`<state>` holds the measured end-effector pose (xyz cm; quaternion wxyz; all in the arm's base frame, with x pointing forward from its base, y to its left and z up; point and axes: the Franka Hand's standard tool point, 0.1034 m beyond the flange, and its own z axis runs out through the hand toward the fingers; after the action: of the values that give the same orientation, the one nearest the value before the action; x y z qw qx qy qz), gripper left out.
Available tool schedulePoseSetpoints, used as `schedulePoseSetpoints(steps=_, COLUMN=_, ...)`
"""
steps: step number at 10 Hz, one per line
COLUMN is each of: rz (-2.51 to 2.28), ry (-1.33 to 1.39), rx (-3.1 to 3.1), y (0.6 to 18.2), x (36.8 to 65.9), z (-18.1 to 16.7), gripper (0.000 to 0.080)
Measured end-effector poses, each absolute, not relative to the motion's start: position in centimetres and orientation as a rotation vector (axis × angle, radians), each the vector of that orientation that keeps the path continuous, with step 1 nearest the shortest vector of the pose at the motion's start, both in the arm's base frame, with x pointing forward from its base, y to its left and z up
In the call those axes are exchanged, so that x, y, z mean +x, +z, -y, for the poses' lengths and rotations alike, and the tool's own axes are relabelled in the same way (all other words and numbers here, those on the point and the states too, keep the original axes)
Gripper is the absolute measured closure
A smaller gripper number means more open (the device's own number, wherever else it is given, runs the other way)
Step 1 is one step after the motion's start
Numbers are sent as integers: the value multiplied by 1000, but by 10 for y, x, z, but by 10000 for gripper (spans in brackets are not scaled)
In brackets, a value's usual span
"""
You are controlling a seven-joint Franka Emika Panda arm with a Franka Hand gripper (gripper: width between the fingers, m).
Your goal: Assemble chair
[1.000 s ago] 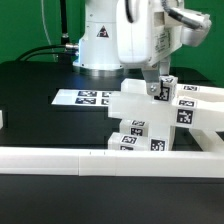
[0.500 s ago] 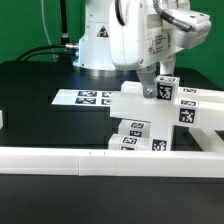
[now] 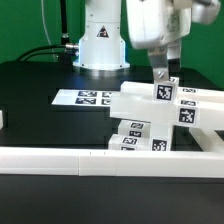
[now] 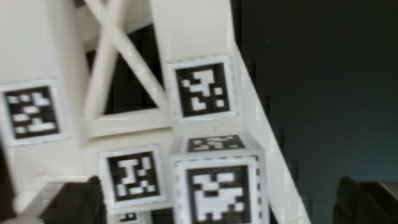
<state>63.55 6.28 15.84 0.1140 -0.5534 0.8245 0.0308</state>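
Arm is shifting toward the exterior view's right versus a second ago, fingers (image 3: 163, 77) now hovering over the tagged post (image 3: 164, 93) atop the chair (image 3: 150, 125). Chair is sitting on the counter (image 3: 40, 110) against the rail (image 3: 60, 160), partly joined; more parts probably remaining. Fingers' state: cannot tell, blurred.

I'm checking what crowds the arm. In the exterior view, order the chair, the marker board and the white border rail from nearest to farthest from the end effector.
1. The chair: directly under the end effector, at its top post.
2. The marker board: flat on the table, toward the exterior view's left.
3. The border rail: along the front edge, lowest in the exterior view.
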Motion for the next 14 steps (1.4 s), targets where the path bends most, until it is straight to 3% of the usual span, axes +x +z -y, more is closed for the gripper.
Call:
schedulePoseSetpoints(steps=2, rz=-2370, ry=65, rx=-1645, y=174, x=625, z=-72, gripper=151)
schedulePoseSetpoints(steps=7, rz=-2368, ry=85, rx=-1646, y=169, x=622, z=-78, gripper=151)
schedulePoseSetpoints(steps=12, rz=-2274, ry=122, rx=-1780, y=179, x=563, z=-109, gripper=151)
schedulePoseSetpoints(steps=14, rz=-2279, ry=124, rx=-1780, y=176, x=564, z=-108, gripper=151)
